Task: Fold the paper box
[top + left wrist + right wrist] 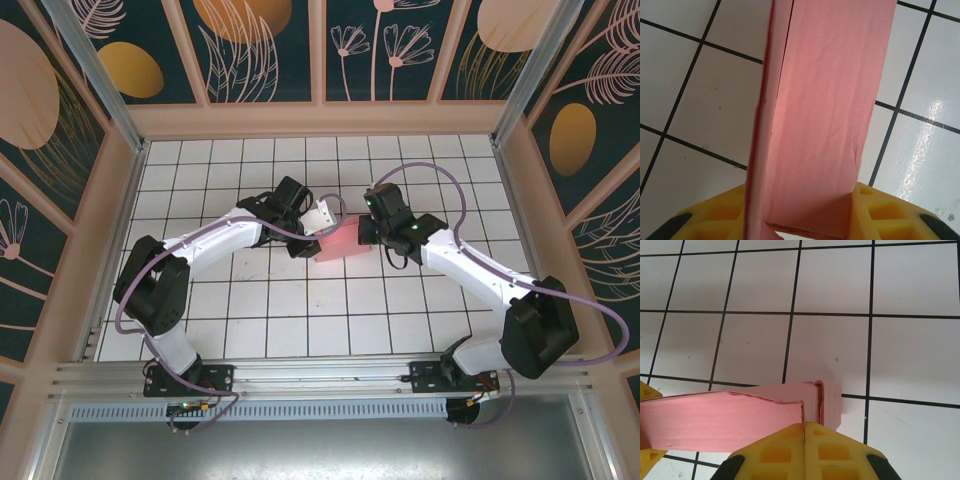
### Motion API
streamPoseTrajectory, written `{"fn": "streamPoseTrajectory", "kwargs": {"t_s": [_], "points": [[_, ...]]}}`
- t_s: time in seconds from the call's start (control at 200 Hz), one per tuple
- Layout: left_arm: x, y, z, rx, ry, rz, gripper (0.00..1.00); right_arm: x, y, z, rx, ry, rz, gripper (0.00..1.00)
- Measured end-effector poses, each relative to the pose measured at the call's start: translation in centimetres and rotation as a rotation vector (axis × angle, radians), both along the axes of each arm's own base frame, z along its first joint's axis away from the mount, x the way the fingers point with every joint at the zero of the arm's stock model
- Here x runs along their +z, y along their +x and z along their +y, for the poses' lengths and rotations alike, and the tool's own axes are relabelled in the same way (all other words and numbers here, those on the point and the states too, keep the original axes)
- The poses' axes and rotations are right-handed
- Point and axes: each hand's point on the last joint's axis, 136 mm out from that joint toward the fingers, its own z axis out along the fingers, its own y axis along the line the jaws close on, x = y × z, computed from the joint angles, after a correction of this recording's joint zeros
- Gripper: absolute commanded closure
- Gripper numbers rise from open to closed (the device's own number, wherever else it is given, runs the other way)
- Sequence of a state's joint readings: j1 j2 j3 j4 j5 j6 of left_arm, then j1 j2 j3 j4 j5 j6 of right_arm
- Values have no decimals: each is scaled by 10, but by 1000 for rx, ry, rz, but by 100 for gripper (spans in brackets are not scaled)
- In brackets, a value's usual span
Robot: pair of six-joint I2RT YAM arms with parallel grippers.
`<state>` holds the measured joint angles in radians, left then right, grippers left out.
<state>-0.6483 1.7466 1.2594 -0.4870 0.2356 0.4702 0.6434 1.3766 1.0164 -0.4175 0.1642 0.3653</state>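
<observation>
1. The paper box is held in the air above the tiled counter (250, 330) at its middle, between both arms.
2. The left gripper (807, 220), partly open, clamps the box's left end.
3. The right gripper (804, 432), fully closed, touches the box's right end.

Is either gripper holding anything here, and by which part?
The paper box, by both: left fingers clamp across one end; right fingers, shut, appear to pinch a thin wall near its other end.
</observation>
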Motion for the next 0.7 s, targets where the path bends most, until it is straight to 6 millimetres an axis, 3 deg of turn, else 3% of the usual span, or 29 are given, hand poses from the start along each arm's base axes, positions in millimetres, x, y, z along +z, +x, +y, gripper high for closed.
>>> {"fn": "streamPoseTrajectory", "kwargs": {"t_s": [0.36,0.696], "points": [[1,1,-2,-5,-5,-11,68,-22,-8,-9,53,-84,7,100],[0,1,-2,6,-5,-8,62,-19,-8,-7,51,-58,3,100]]}}
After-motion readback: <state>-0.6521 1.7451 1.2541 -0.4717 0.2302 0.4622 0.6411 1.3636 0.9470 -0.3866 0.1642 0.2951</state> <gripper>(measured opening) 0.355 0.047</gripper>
